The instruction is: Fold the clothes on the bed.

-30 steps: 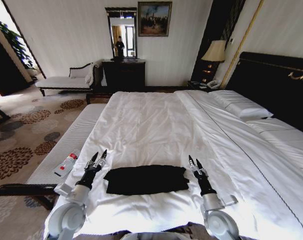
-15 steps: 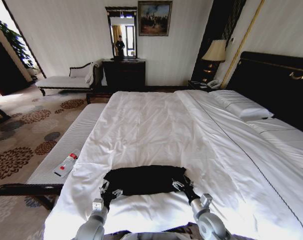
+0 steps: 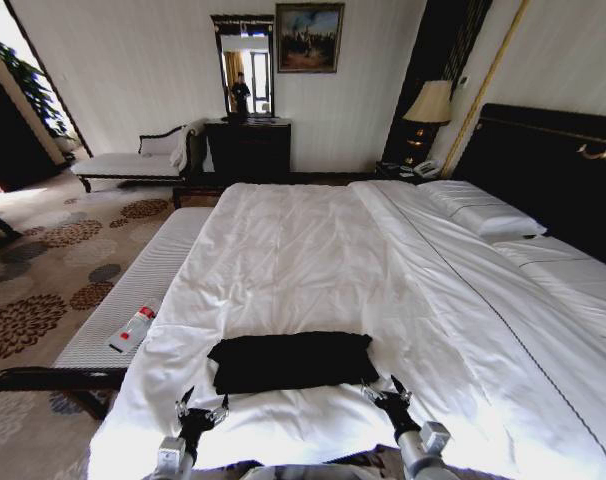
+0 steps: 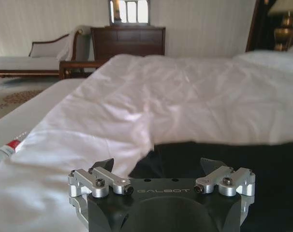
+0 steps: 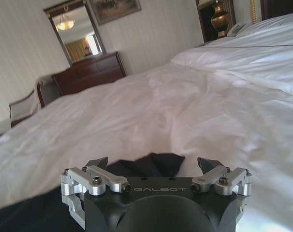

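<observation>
**Shirt lies just ahead of both claws, long side across**

Nearest me, my left claw [image 3: 201,412] and right claw [image 3: 388,394] sit low over the near edge of the bed [image 3: 313,250], each with its fingers spread and nothing held. Just beyond them lies the T-shirt [image 3: 291,360], a black folded rectangle flat on the white sheet, its long axis running left to right between the two claws. Its near corners sit about equally close to each claw; I judge neither arm favoured. I count two claws, one shirt, one bed. Off to the left, a bottle [image 3: 134,327] rests on the bench [image 3: 133,300].
</observation>
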